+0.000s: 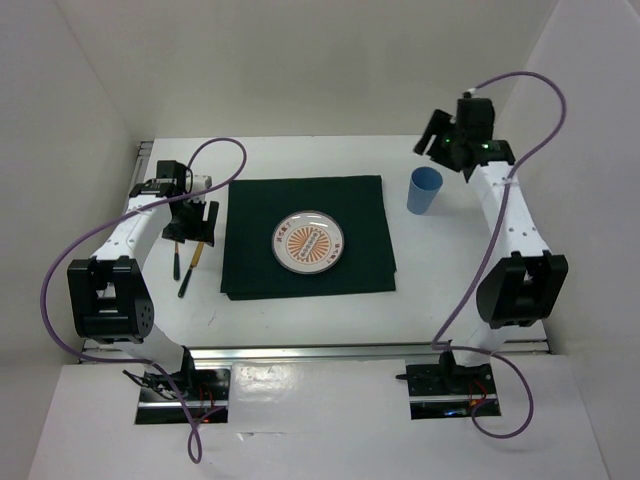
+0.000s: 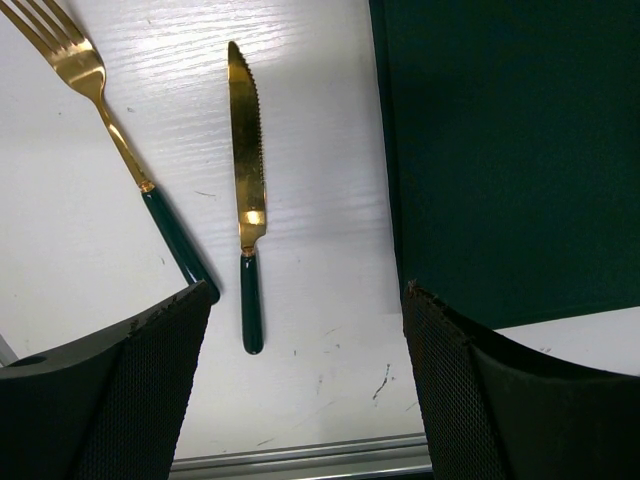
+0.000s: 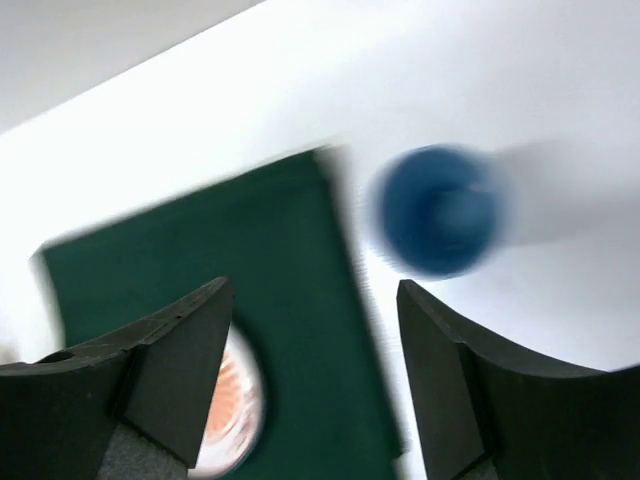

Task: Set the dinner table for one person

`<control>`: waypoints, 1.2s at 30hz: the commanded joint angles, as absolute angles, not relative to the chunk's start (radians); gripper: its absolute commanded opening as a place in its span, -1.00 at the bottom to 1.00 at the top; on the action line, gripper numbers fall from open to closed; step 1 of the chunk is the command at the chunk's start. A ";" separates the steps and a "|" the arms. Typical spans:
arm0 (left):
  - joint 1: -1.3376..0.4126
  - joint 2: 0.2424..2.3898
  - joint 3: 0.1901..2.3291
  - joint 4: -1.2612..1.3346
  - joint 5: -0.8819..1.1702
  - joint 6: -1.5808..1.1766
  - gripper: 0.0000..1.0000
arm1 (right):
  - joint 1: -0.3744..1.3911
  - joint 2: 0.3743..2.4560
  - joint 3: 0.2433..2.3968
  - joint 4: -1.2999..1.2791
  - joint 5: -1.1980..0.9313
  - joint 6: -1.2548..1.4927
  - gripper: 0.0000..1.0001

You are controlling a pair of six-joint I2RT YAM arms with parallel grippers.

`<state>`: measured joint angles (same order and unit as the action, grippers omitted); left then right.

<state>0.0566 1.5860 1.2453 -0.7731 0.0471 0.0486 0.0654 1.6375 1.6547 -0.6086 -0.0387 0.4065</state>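
Note:
The white dinner table [image 1: 300, 320] holds a dark green placemat [image 1: 305, 200] with an orange-patterned plate [image 1: 309, 243] on it. A gold fork [image 2: 100, 120] and a gold knife [image 2: 247, 170], both with dark green handles, lie on the bare table left of the placemat [image 2: 500, 150]. They also show in the top view [image 1: 186, 268]. My left gripper [image 1: 190, 228] hangs just above them, open and empty [image 2: 305, 330]. A blue cup [image 1: 424, 190] stands right of the placemat. My right gripper [image 1: 432, 138] is raised behind the cup, open and empty [image 3: 315, 300].
Silver rails [image 1: 370, 350] run along the table's near edge, close to the arm bases. White walls enclose the table on three sides. The right wrist view is motion-blurred; it shows the cup [image 3: 440, 210], the placemat [image 3: 230, 260] and the plate's edge [image 3: 235, 410].

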 commanded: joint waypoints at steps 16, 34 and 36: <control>0.061 1.520 1.243 -0.767 0.055 0.052 0.67 | -0.097 1.993 1.755 -0.732 0.060 0.383 -0.74; 0.061 1.549 1.266 -0.785 0.074 0.052 0.70 | 0.213 2.057 2.101 -1.008 0.136 0.307 -1.00; 0.061 1.549 1.266 -0.785 0.074 0.052 0.70 | 0.247 2.086 2.131 -1.008 0.179 0.316 -1.00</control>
